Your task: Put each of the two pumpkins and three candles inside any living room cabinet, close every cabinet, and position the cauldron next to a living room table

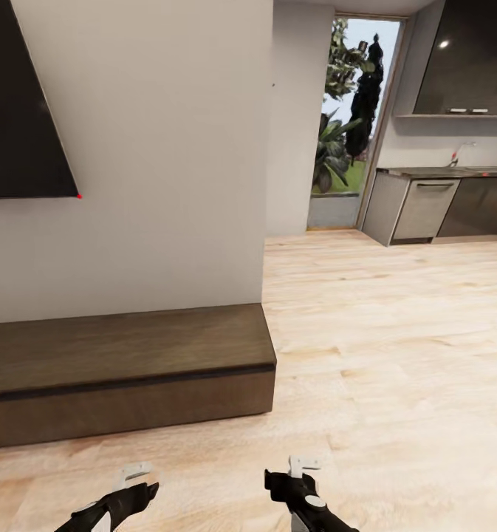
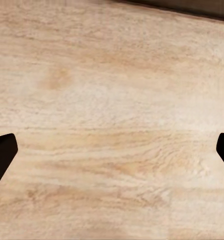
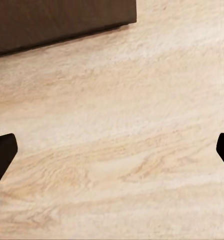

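Cabinet [image 1: 122, 369] stands shut against the wall; pale wood floor [image 1: 396, 355] lies before it. Left gripper [image 2: 112, 155] and right gripper [image 3: 112, 155] hang over bare floor, jaws spread wide, holding nothing.

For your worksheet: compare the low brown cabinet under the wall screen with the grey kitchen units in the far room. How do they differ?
The cabinet is dark brown wood grain; the grey kitchen units are pale and smooth. The cabinet sits low on the floor against the near wall; the kitchen units stand taller, under a counter. The cabinet front shows no handle; one kitchen unit has a bar handle. Both look closed.

No text, label or number can be read; small marks on the kitchen shelf [image 1: 468, 112] seem too blurred.
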{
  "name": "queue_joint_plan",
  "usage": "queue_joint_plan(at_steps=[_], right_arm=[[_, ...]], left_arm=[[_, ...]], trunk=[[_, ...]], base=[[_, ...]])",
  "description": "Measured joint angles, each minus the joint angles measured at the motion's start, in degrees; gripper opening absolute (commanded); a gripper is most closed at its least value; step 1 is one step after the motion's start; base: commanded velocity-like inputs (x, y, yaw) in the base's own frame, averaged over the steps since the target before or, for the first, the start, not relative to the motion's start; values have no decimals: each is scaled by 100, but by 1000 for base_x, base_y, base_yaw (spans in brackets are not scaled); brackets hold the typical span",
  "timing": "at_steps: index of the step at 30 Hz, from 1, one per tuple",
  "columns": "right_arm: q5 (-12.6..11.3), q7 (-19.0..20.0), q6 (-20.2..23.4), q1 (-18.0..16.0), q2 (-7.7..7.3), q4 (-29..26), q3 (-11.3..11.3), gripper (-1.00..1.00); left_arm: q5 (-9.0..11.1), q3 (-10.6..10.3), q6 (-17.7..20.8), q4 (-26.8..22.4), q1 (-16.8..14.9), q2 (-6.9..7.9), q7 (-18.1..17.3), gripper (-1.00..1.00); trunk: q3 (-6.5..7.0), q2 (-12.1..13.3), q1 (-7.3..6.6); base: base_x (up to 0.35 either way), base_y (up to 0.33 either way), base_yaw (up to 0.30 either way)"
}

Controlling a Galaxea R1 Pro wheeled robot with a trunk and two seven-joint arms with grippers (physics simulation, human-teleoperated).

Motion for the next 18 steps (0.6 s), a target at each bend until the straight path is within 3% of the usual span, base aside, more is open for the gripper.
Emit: queue_joint_plan(at_steps=[2, 3, 4, 5, 6, 8, 10, 11, 15, 18], right_arm=[[-392, 282, 2, 0, -2, -6, -16, 100], [-893, 514, 14, 0, -10, -5, -17, 100], [-1101, 589, 22, 0, -12, 5, -16, 100], [-1547, 729, 43, 0, -16, 23, -15, 100], [-1680, 766, 49, 0, -19, 23, -14, 100], [-2024, 838, 68, 0, -50, -8, -12, 100], [-2211, 887, 90, -13, -78, -45, -10, 100], [-2246, 917, 98, -19, -82, -94, -9, 100], [-2413, 1115, 134, -29, -87, -338, -10, 100], [-2627, 1412, 224, -33, -93, -643, 6, 100]], left_arm=[[13, 90, 118, -8, -6, 143, -515, 100], [2, 234, 429, -52, -24, 321, -1178, 100], [5, 291, 656, -125, -28, 415, -1471, 100], [-6, 440, 1319, -429, -44, 619, -2182, 100], [-5, 463, 1586, -595, -43, 703, -2423, 100], [21, 549, 2705, -1391, -31, 982, -3366, 100], [23, 580, 3874, -2248, -11, 1253, -4486, 100], [8, 589, 4637, -2713, -6, 1400, -5391, 100], [-6, 595, 5298, -3189, -16, 1671, -6799, 100], [36, 597, 5424, -3287, -40, 1785, -7309, 100]], trunk=[[0, 0, 0], [0, 0, 0], [0, 0, 0], [1, 0, 0], [0, 0, 0], [1, 0, 0], [1, 0, 0], [1, 0, -1], [0, 0, 0], [0, 0, 0]], base=[[0, 1, 0], [0, 0, 0], [0, 0, 0], [0, 0, 0], [0, 0, 0], [0, 0, 0], [0, 0, 0], [0, 0, 0], [0, 0, 0], [0, 0, 0]])
